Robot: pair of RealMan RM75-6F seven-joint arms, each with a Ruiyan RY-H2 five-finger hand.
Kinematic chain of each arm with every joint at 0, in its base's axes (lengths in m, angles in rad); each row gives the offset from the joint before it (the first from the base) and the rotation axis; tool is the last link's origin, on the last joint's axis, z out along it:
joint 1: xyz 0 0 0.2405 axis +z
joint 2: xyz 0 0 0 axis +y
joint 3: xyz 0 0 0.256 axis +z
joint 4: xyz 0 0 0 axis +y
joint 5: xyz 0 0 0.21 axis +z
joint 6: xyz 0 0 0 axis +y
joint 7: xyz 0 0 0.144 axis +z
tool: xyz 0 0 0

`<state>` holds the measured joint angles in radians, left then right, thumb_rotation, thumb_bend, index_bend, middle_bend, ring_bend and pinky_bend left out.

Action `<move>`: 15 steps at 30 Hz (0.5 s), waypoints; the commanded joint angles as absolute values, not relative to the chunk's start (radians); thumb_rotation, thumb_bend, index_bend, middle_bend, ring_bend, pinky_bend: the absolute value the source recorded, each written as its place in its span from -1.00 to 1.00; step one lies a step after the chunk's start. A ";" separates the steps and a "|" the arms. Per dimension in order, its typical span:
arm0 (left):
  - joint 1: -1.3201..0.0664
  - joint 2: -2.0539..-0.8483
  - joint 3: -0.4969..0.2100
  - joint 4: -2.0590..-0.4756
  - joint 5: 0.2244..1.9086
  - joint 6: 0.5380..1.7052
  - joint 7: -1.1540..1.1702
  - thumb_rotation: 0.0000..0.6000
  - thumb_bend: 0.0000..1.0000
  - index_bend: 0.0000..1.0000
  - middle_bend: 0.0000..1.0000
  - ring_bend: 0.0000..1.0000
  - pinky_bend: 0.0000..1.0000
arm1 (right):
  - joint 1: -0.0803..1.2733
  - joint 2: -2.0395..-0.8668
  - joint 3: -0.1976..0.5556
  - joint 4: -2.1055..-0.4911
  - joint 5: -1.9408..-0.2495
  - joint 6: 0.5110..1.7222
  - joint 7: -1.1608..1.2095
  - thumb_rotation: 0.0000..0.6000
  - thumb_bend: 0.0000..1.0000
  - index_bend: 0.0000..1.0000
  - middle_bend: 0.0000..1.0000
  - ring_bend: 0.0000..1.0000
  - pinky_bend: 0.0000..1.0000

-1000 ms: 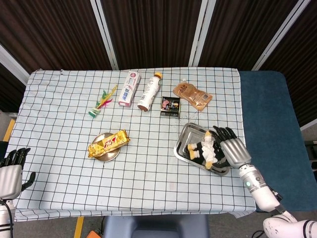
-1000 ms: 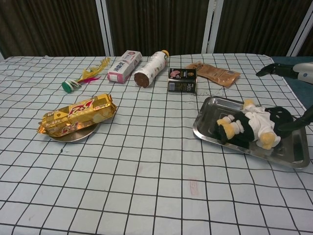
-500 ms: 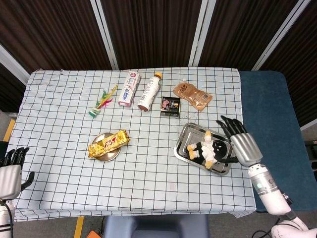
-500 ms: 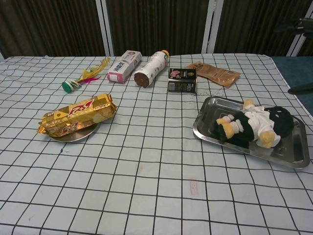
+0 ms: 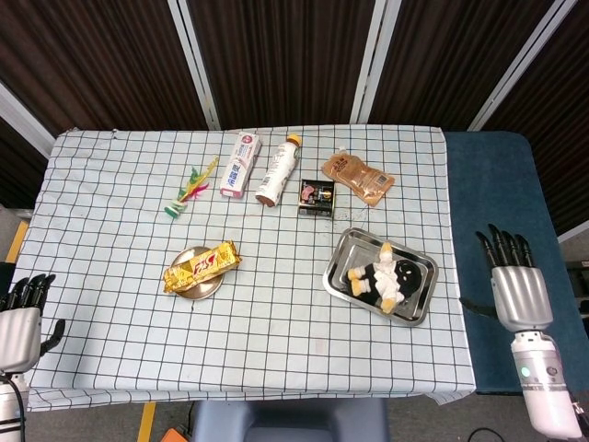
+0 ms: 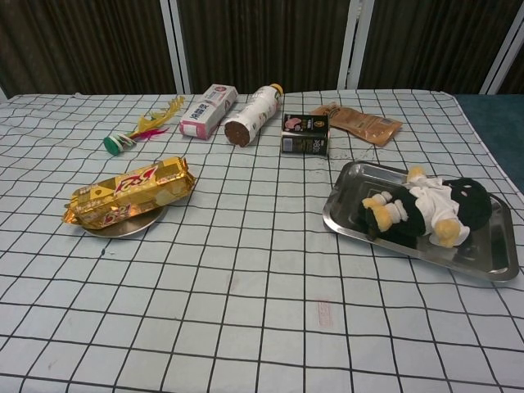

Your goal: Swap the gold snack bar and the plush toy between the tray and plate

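The head view looks steeply down from high above the near edge of the bench (image 5: 110, 304), taking in the whole checkered top and the dark curtains beyond. The chest view sits low and close, facing across the bench toward those curtains. Both views share the tray (image 5: 416, 314) (image 6: 491, 266), the plate (image 5: 204, 289) (image 6: 123, 228) and the far row of items.

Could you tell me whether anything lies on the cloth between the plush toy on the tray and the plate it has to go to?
Nothing visible does. The plush toy lies in the tray, and the cloth between it and the plate is bare. The gold snack bar occupies the plate itself.
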<state>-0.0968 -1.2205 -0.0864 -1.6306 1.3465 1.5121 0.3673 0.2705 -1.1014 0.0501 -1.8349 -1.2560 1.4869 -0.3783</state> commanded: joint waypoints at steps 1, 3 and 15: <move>-0.096 -1.221 -0.085 -1.632 1.348 1.513 0.368 1.00 -0.28 -0.73 -0.72 -0.79 -0.47 | 0.188 -1.160 0.023 -1.729 -1.339 1.603 -0.325 1.00 -0.90 -1.00 -1.00 -1.00 -0.97; -0.095 -1.223 -0.083 -1.630 1.351 1.515 0.373 1.00 -0.28 -0.73 -0.72 -0.79 -0.47 | 0.154 -1.184 0.024 -1.679 -1.369 1.657 -0.288 1.00 -0.90 -1.00 -1.00 -1.00 -0.97; -0.086 -1.213 -0.091 -1.636 1.332 1.516 0.355 1.00 -0.27 -0.73 -0.72 -0.79 -0.46 | 0.106 -1.196 0.038 -1.631 -1.373 1.638 -0.260 1.00 -0.90 -1.00 -1.00 -1.00 -0.99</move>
<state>-0.0869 -1.2152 -0.0891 -1.6350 1.3326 1.5143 0.3586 0.1058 -1.2002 0.0359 -1.6273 -1.3739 1.6495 -0.2560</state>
